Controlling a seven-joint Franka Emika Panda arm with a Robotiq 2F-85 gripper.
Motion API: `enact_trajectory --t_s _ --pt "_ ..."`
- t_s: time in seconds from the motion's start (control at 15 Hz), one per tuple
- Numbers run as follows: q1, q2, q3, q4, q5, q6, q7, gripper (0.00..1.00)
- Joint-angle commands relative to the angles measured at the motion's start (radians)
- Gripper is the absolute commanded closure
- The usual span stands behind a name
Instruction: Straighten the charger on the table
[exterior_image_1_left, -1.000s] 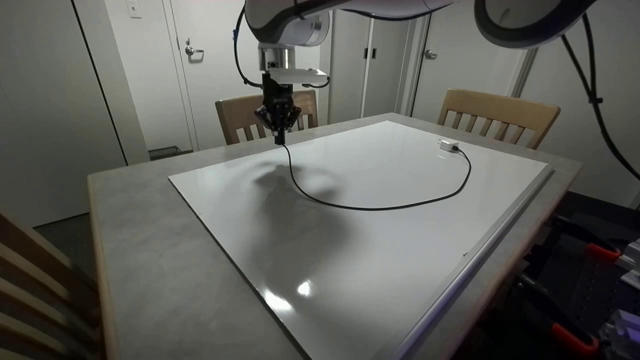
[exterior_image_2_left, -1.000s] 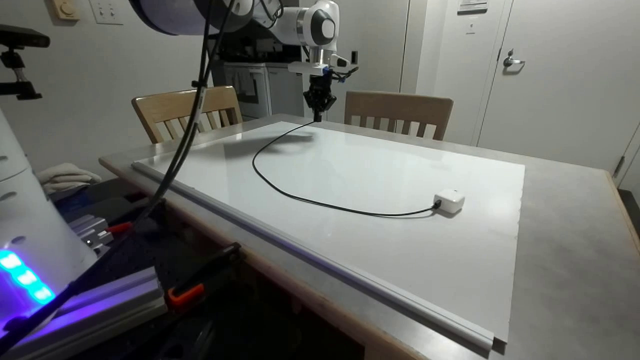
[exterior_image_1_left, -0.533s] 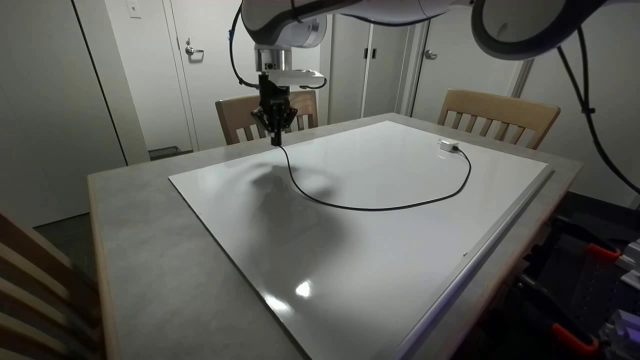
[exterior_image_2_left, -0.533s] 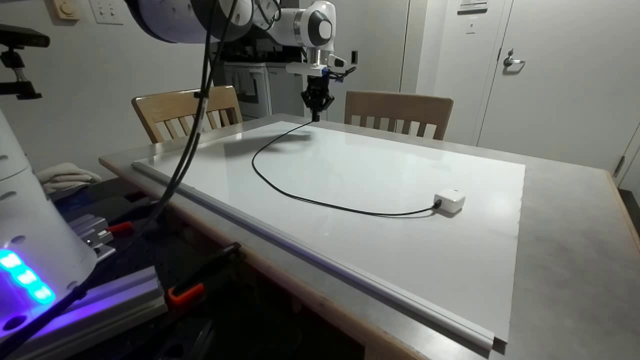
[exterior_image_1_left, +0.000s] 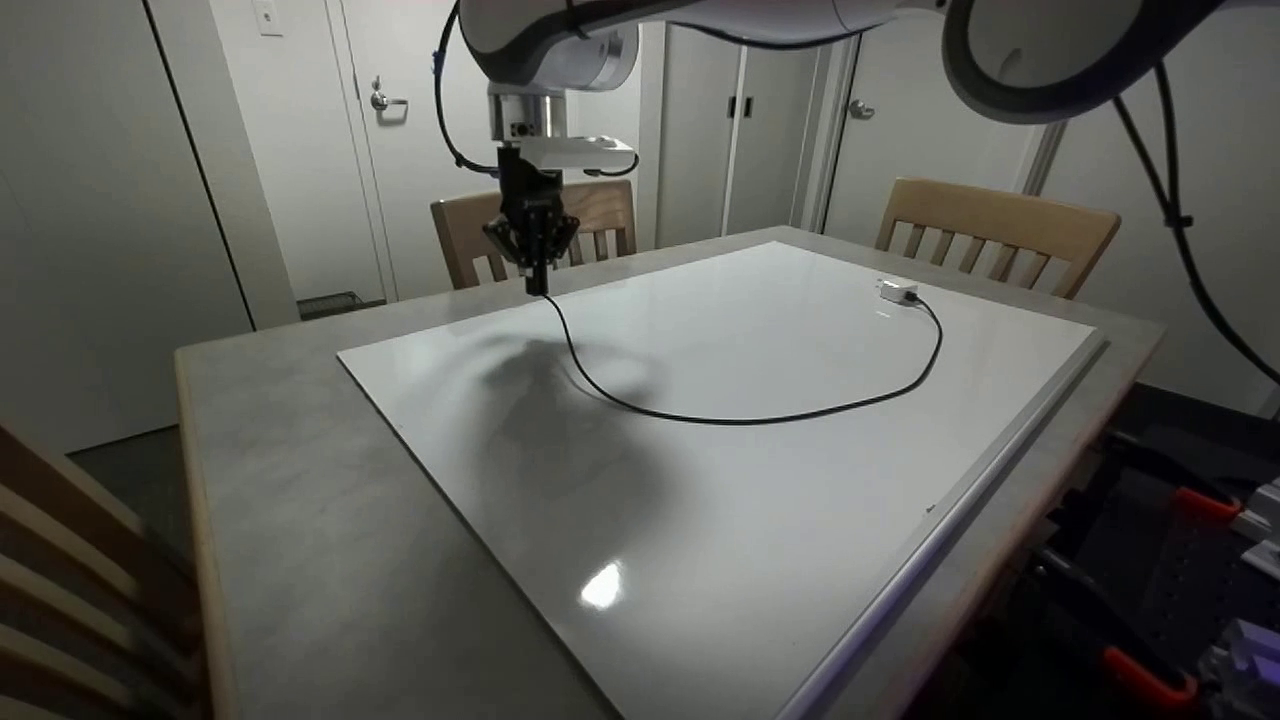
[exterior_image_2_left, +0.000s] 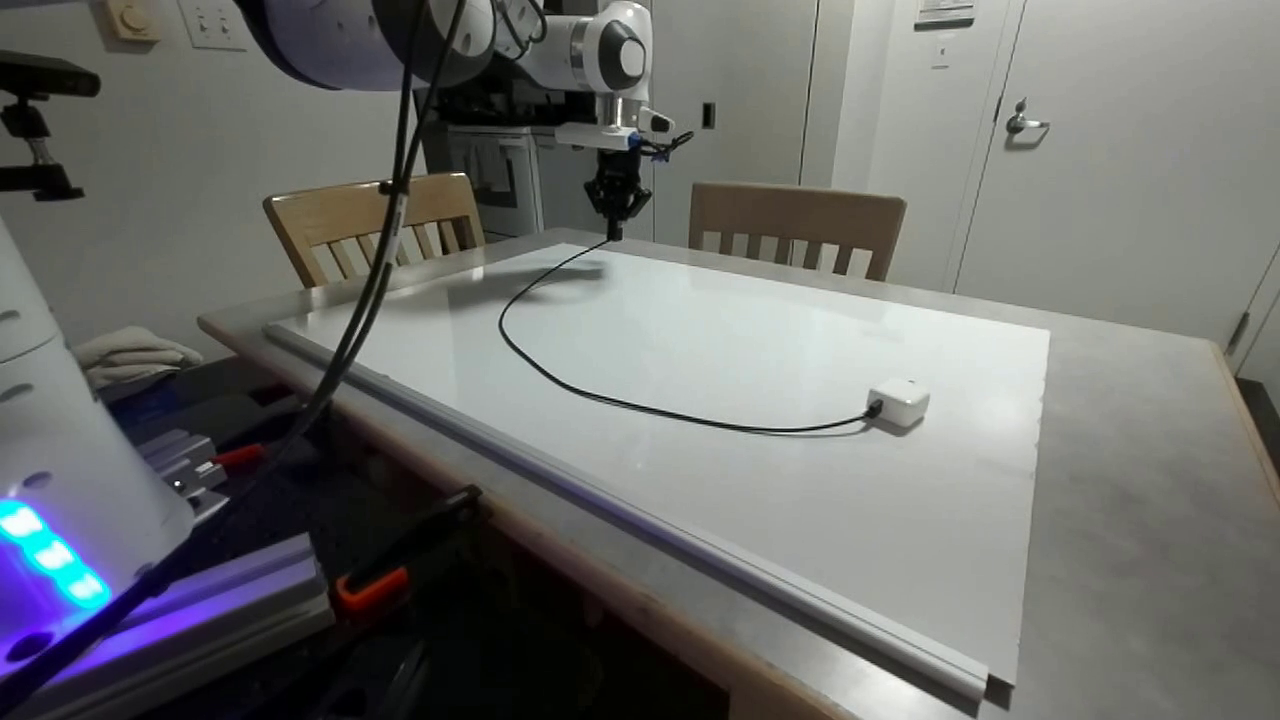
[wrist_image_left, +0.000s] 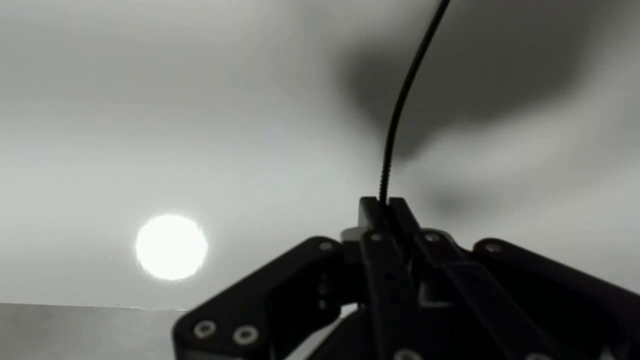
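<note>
Straightening pull, we judge: gripper (wrist_image_left: 383, 201) clamps charger cable (exterior_image_1_left: 740, 421) near one end, jaws almost touching. Cable bows over surface (exterior_image_2_left: 800, 340) to adapter (exterior_image_2_left: 898, 402), at gripper's four o'clock in exterior view; next we should draw taut towards ten.

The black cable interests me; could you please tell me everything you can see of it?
The cable is long, thin and black, plastic or rubber by its look. A small black plug sits in the white block; the gripper pinches the raised other end in its shut jaws, the tip hidden. Between them it bends in broad curves without crossing itself, mostly resting, it seems, on the glossy white surface.
</note>
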Motion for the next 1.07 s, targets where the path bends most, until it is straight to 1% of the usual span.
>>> enact_trajectory --t_s 0.0,0.33,0.73,0.87,1.0 --pt "0.021 -0.029 0.000 -0.020 -0.011 -0.036 -0.044 0.98" --pt "0.038 -0.029 -0.006 -0.028 -0.019 -0.029 -0.130 0.98" --pt "0.052 -0.025 -0.021 -0.028 -0.039 0.013 -0.245 0.98" --pt "0.055 -0.025 -0.014 -0.029 -0.044 0.032 -0.294 0.98" --pt "0.057 -0.028 -0.009 -0.031 -0.036 0.039 -0.311 0.98"
